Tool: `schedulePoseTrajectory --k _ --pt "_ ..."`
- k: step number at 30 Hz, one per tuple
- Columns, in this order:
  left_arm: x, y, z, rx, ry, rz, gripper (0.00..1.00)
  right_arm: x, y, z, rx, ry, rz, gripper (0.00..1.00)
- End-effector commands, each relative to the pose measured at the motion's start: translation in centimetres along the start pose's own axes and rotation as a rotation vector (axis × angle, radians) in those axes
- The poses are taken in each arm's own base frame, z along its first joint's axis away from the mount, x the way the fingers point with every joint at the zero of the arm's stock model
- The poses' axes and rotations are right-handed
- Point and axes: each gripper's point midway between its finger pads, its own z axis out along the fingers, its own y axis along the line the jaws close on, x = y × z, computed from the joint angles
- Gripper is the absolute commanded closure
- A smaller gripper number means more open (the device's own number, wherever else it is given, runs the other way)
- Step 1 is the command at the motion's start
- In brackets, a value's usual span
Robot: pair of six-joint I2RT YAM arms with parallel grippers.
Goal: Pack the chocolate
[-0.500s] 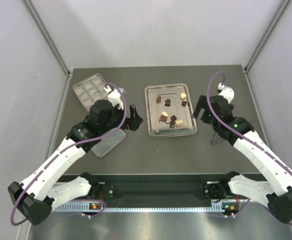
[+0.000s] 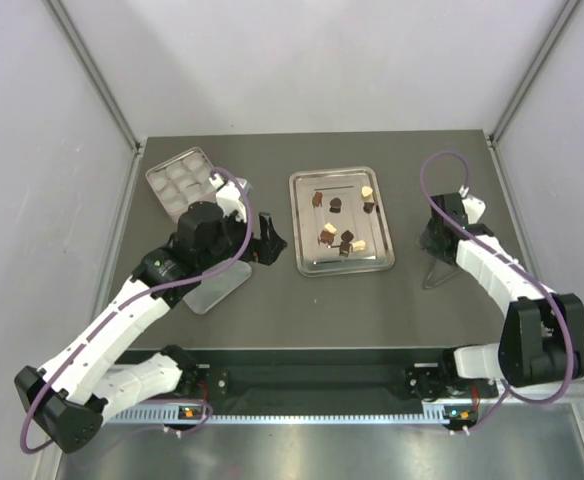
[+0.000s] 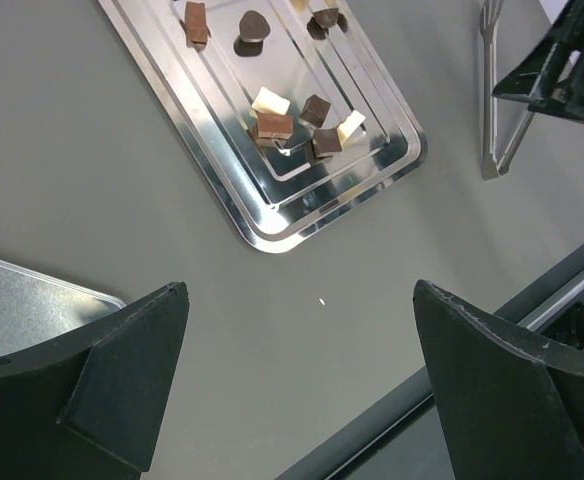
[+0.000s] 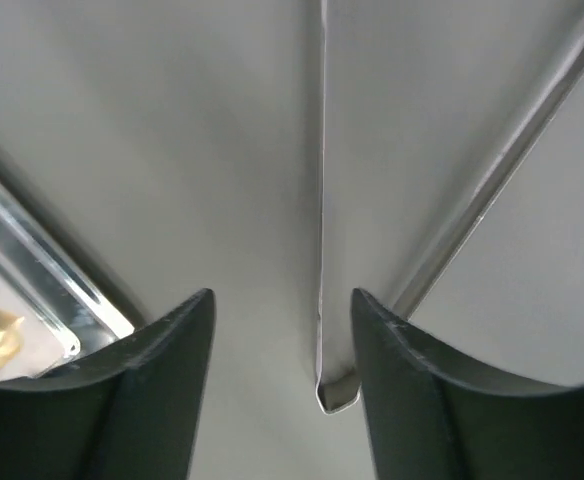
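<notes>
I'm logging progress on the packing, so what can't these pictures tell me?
Tin: near corner hidden under the left arm, top view.
Lid: partly under that arm; cut off by the left wrist view's edge.
Chocolate: clustered pieces too small to show fine detail, top view.
Right gripper: astride the tongs; contact unclear in the blurred right wrist view.

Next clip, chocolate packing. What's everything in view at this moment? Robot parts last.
chocolate: about eight pieces, dark brown, mid brown and cream, on the steel tray
steel tray: one, silver, table centre
compartmented tin: one, pale, far left
lid: one, silvery, near left of the tray
tongs: one, metal, right of the tray
table: one, dark grey
left gripper: black, open, between lid and tray
right gripper: black, open, straddling one tongs arm
</notes>
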Motion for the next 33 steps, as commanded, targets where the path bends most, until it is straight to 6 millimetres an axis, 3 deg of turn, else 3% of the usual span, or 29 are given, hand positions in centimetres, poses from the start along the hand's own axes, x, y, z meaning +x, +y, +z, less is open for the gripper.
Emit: schedulePoseTrajectory --k 1,7,13,17,21,30,33 --pt "-0.9 -0.7 0.0 0.040 -0.044 0.001 0.01 -0.1 0.9 1.6 -0.027 -0.005 0.011 0.44" --pt "-0.6 -0.6 0.1 0.042 -0.042 0.013 0.01 2.1 0.6 4.2 0.007 0.067 -0.076 0.56" --pt "-0.6 -0.3 0.0 0.028 -0.045 0.031 0.01 0.8 1.5 5.5 -0.011 0.034 -0.185 0.68" --pt "-0.5 -0.3 0.3 0.031 -0.046 0.033 0.01 -1.4 3.3 5.6 -0.092 -0.051 -0.263 0.78" --pt "-0.2 -0.4 0.7 0.043 -0.033 0.034 0.01 -2.1 5.8 6.0 -0.208 -0.062 -0.366 1.00" --pt "-0.2 -0.1 0.5 0.032 -0.039 0.046 0.01 -3.7 7.4 6.2 -0.265 -0.158 -0.490 0.99" --pt "0.0 0.3 0.6 0.015 -0.039 0.052 0.01 -3.9 7.9 5.6 -0.272 -0.134 -0.515 0.81"
